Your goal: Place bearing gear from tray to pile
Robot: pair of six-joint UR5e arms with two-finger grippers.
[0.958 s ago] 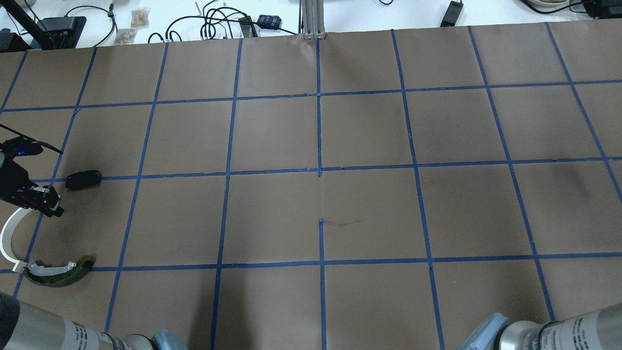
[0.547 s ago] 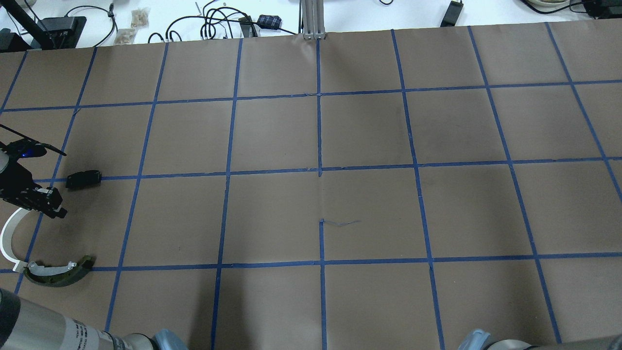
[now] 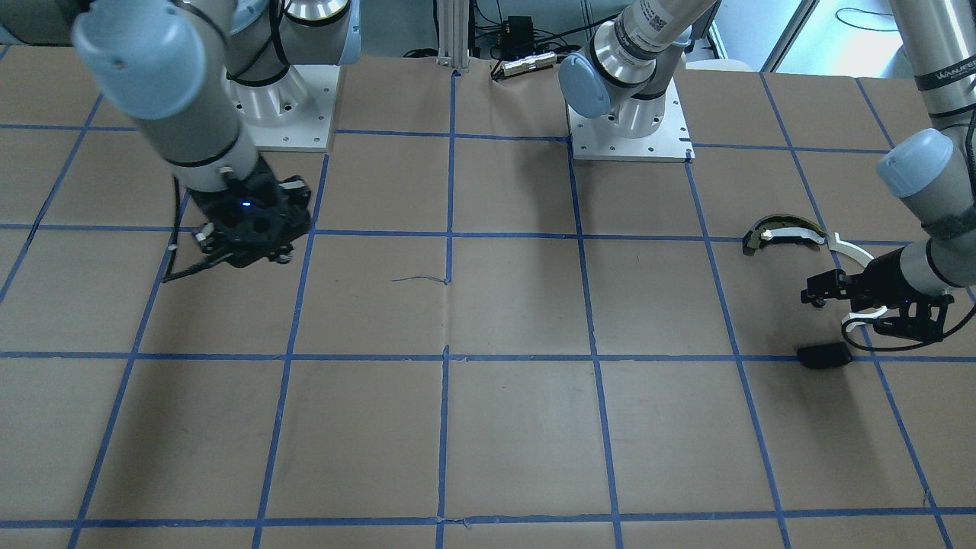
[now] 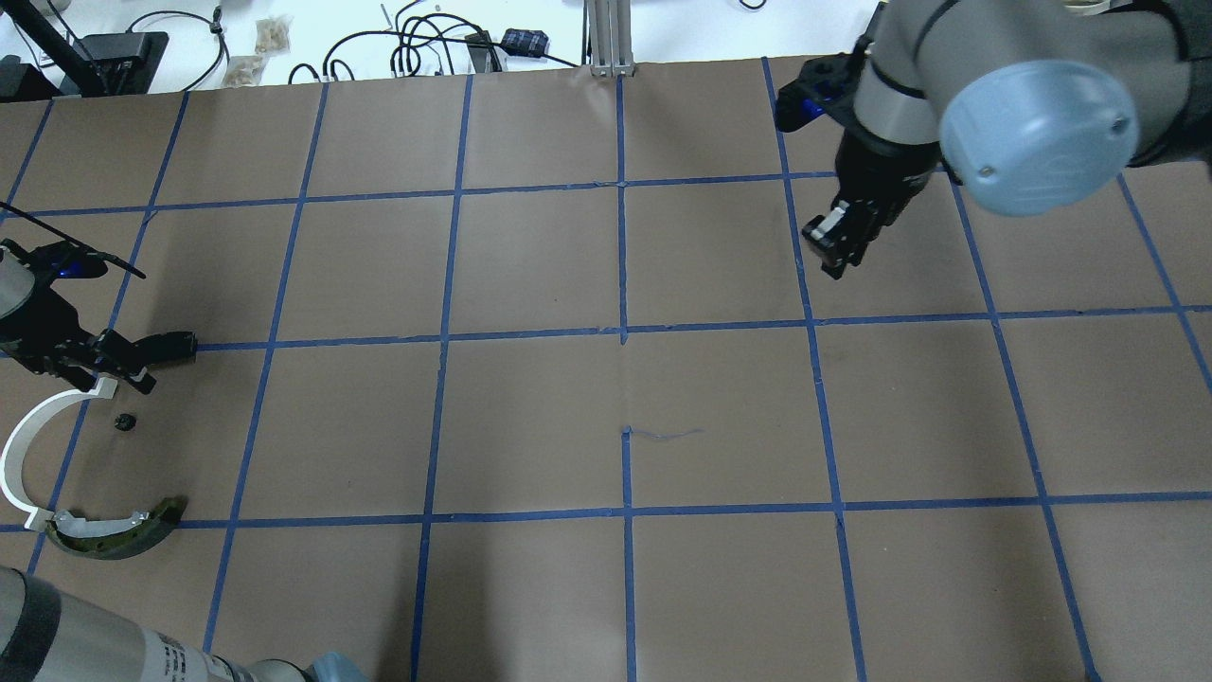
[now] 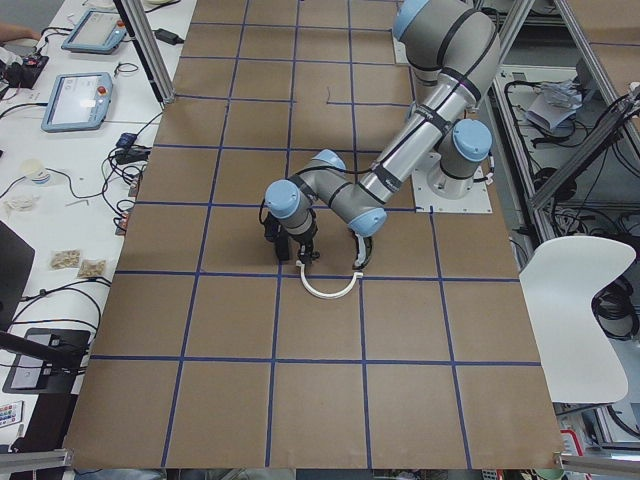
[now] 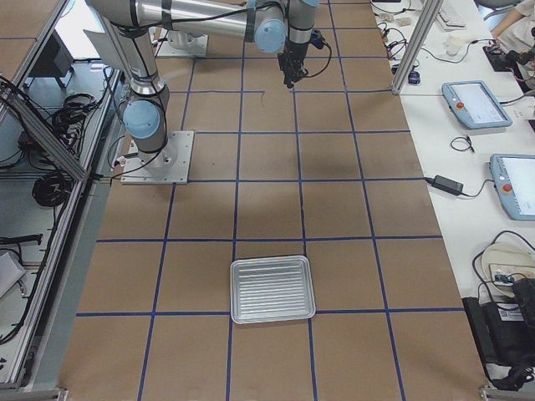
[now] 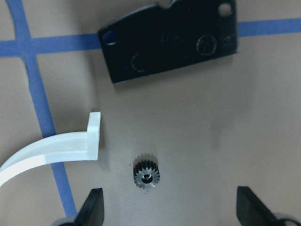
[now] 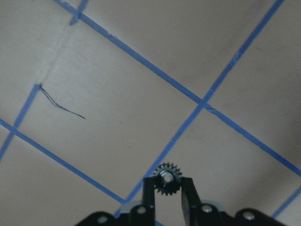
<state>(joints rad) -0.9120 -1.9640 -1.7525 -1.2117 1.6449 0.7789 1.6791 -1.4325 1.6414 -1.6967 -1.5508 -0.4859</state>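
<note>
A small dark bearing gear (image 7: 146,176) lies on the paper in the pile, between a white half-ring strip (image 4: 21,445) and a flat black plate (image 7: 169,40); it also shows in the overhead view (image 4: 123,421). A dark curved piece with pale trim (image 4: 114,530) lies nearer me. My left gripper (image 4: 133,367) is open and empty just above the gear, its fingertips (image 7: 91,209) spread wide. My right gripper (image 4: 833,246) hangs over the table's far right and is shut on a second bearing gear (image 8: 168,176).
A silver ribbed tray (image 6: 272,288) sits on the table far out on my right side and looks bare. Brown paper with a blue tape grid (image 4: 625,332) covers the table. Cables and boxes (image 4: 426,43) lie beyond the far edge.
My left gripper has moved away from the ring's end and opened, and a gear now lies on the paper. My right arm has swung into the overhead view holding a gear.
</note>
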